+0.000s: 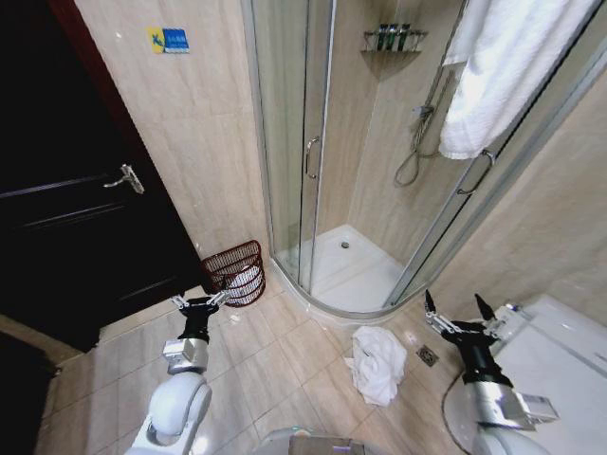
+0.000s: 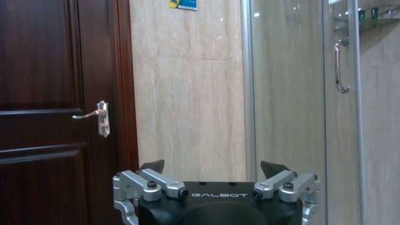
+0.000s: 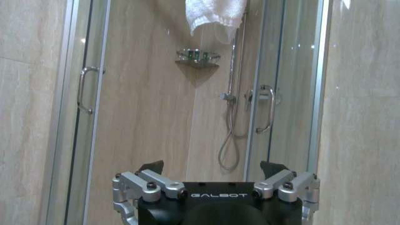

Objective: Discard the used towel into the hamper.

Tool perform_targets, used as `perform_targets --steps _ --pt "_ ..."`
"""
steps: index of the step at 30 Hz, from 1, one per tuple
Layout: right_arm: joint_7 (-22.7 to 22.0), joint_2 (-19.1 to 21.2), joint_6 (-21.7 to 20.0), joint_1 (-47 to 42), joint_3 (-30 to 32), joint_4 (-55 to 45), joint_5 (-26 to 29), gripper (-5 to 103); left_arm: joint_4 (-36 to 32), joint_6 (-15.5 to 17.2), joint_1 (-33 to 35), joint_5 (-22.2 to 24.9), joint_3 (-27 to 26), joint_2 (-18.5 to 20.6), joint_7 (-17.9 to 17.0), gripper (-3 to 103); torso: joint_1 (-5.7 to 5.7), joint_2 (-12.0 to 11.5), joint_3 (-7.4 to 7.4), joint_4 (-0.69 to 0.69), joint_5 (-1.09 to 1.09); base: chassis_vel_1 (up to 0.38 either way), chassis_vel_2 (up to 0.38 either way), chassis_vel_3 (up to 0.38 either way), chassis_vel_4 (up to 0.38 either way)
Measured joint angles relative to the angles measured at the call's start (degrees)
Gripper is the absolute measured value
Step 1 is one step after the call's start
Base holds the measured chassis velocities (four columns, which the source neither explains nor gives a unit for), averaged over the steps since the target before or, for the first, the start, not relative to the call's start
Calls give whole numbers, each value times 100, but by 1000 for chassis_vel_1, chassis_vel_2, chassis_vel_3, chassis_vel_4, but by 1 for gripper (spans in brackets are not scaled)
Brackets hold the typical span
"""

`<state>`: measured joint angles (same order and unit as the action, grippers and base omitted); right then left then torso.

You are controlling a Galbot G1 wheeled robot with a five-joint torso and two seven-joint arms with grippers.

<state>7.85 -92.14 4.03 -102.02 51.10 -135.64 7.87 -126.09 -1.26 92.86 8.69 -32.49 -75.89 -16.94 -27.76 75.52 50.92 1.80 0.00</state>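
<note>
White towel (image 1: pixel 376 364): lay crumpled on the tiled floor (image 1: pixel 275 365), just outside the shower enclosure's curved threshold and near a floor drain (image 1: pixel 428 355); nothing touched it.
Hamper (image 1: pixel 236 272): dark reddish-brown open-weave basket, stood against the wall between the dark door (image 1: pixel 71 204) and the shower's glass door (image 1: pixel 302 142); something pale already sat inside it. It was well apart from the towel, off to the robot's left.
Left tool (image 1: pixel 200 302): held level at about door-handle height, fingers spread wide, holding nothing; its wrist view faced the door handle (image 2: pixel 97 116) and the beige wall.
Right tool (image 1: pixel 460 311): hovered to the right of the towel, beside the white toilet (image 1: pixel 560 346), fingers spread wide and empty; its wrist view looked into the shower at the hose (image 3: pixel 230 126) and a hanging towel (image 3: pixel 214 13).
Step in hand: judged as the very start, with the approach not yet made and the towel not yet grasped.
Next move calls for: probably lowering the right tool onto the towel's bunched top, closing on enough cloth that it lifts whole, then carrying it left across the floor to the hamper's open mouth.
</note>
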Motion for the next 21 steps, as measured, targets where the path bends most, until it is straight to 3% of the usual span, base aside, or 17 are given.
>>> perform_targets --steps 13,21 --pt "-380 2 -389 572 -103 -118 121 100 204 -26 -43 -62 -76 -37 86 100 0 0 0 0 0 0 0 0 0" --pt "-646 571 -768 1570 -94 -7 283 100 532 -269 -173 -64 -126 -41 148 100 0 0 0 0 0 0 0 0 0"
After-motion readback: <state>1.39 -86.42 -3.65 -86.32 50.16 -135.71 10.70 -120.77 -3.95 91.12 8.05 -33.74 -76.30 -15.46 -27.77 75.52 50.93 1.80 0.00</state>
